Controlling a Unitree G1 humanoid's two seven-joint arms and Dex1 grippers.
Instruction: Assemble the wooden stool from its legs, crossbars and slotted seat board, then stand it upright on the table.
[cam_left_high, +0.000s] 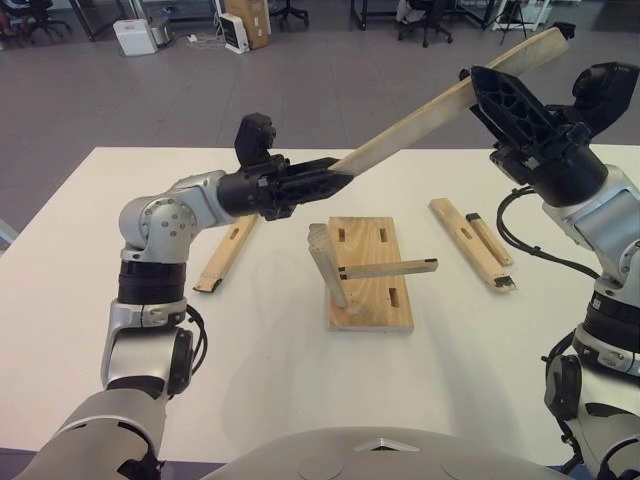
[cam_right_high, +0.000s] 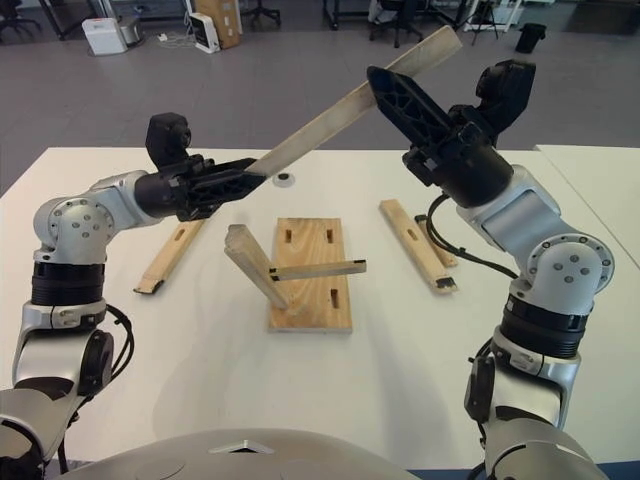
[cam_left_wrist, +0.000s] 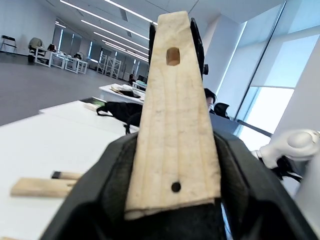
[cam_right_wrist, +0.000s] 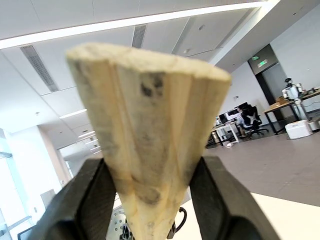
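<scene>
You had bright, even light over the table (cam_left_high: 300, 380). Its white surface threw back no hard glare, and the seat board (cam_left_high: 372, 300) near the middle cast only a faint, soft-edged shadow. In the left wrist view the windows (cam_left_wrist: 280, 65) were washed out to white (the ceiling strips (cam_left_wrist: 125, 16) nearly so). In the right wrist view another strip (cam_right_wrist: 150, 18) glowed behind the leg (cam_right_wrist: 150, 130), whose close end looked soft and out of focus.

raised leg (cam_left_high: 410, 128) slanted aloft | seat board (cam_left_high: 372, 312) flat | tilted leg (cam_left_high: 328, 268) atop
</scene>
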